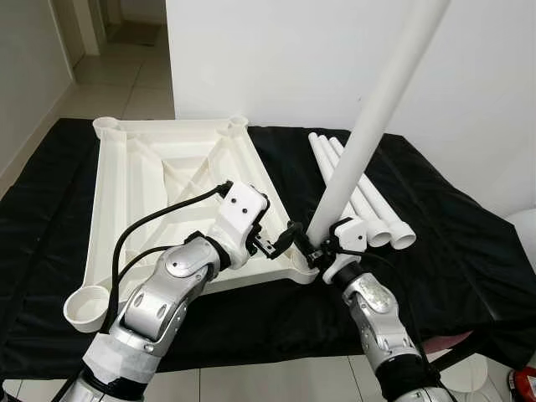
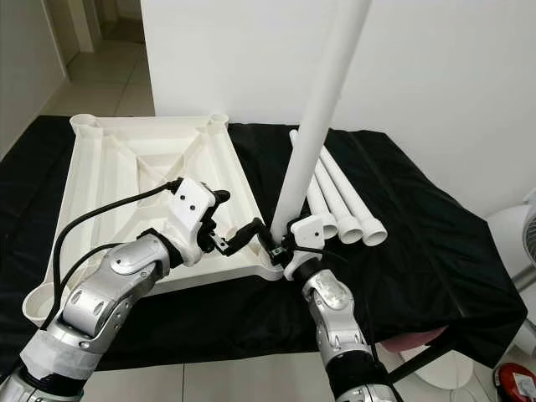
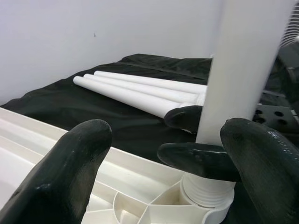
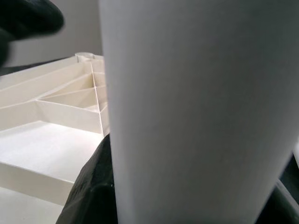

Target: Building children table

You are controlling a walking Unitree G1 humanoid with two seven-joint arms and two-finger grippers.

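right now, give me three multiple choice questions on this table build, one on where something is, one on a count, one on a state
1. Where does the upright leg stand?
A. in the near right corner socket of the upside-down tabletop
B. flat on the black cloth
C. in the far left socket

2. How many spare legs lie on the cloth?
A. one
B. three
C. five

3. What is the right hand doing?
A. hanging idle
B. shut on the upright leg
C. holding a spare leg

Answers: 1 A, the threaded foot of the leg sits in that corner socket; 2 B, three white tubes lie side by side; 3 B, its black fingers wrap the leg near its base, while the left hand is open beside it.
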